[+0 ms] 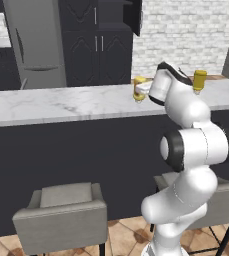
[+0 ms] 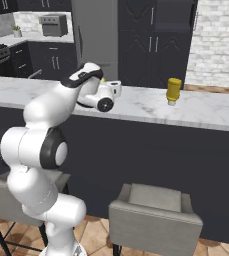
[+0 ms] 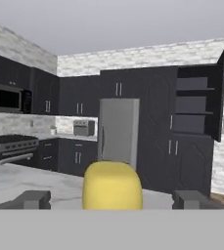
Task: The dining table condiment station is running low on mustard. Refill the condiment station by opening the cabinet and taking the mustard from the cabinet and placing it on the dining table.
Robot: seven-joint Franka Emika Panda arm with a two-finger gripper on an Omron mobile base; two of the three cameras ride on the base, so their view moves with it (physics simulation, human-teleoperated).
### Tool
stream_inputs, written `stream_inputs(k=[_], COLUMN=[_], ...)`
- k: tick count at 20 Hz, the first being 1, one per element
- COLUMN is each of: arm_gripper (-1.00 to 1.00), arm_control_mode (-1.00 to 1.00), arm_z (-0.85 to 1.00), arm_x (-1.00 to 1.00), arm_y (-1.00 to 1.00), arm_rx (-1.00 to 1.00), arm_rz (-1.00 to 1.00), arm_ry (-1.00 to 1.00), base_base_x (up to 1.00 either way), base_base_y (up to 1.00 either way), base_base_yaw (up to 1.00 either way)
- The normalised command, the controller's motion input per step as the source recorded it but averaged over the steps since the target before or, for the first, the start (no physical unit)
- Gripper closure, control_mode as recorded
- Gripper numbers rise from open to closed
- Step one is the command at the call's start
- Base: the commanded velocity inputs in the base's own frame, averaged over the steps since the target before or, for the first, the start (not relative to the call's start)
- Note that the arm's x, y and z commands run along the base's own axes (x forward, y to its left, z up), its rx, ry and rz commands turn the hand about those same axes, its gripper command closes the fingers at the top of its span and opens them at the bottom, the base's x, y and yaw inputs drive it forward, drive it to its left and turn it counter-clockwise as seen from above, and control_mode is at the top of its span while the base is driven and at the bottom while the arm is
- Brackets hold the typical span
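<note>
The mustard (image 1: 139,89) stood upside down on the marble top of the dining table (image 1: 61,102), its long axis vertical, right in front of the gripper (image 3: 111,199). In the hand view its yellow bottom end rose midway between the two spread fingertips (image 3: 33,199), with a clear gap on each side, so the fingers were open and held nothing. The bottle looked set down, so the next move was probably a straight pull back toward the arm; a second, duller bottle (image 2: 173,90) stood well apart along the table, and the cabinet (image 3: 196,117) stood open behind.
</note>
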Motion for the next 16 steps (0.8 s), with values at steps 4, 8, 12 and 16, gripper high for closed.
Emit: stream_inputs(k=[4,8,12,16], arm_gripper=[-1.00,-1.00,-1.00,-1.00], arm_control_mode=[-1.00,-1.00,-1.00,-1.00], arm_z=[0.48,0.42,0.48,0.59], arm_x=[-0.57,-1.00,-1.00,-1.00], arm_y=[-0.04,0.00,0.00,0.00], arm_rx=[0.00,0.00,0.00,-0.05], arm_rz=[-0.07,-0.11,-0.12,-0.13], arm_ry=[-0.02,-0.01,0.00,0.01], base_base_x=[0.00,0.00,0.00,0.00], base_base_y=[0.00,0.00,0.00,0.00], base_base_yaw=[0.00,0.00,0.00,0.00])
